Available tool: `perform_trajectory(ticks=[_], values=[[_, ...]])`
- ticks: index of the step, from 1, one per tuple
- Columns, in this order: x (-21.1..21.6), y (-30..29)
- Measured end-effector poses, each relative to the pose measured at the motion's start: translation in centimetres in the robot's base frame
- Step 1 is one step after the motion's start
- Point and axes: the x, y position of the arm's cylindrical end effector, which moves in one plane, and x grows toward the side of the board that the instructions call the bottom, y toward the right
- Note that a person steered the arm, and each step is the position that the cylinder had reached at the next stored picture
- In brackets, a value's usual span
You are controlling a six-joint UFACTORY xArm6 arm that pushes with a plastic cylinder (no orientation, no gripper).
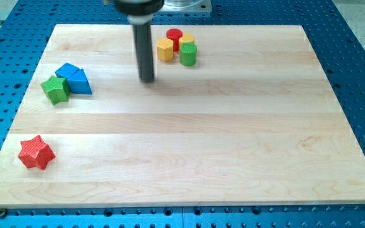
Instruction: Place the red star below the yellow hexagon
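Note:
The red star (36, 152) lies near the board's lower left corner. The yellow hexagon (165, 49) sits at the view's top centre, in a tight cluster with a red cylinder (173, 37), a second yellow block (187, 42) and a green cylinder (188, 54). My rod comes down from the view's top, and my tip (147, 80) rests on the board just below and left of the yellow hexagon. It is far up and right of the red star and touches no block.
A green block (56, 89) and two blue blocks (73, 78) sit together at the left side. The wooden board (233, 139) lies on a blue perforated table (353, 57).

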Motion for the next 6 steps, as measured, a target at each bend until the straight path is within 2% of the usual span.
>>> perform_trajectory(ticks=[1,2,3,4,5,6], values=[[11.5,-4.6],[18.7,-14.4],[21.5,-17.9],[20.3,-19.9],[17.2,-16.2],[14.5,-9.9]])
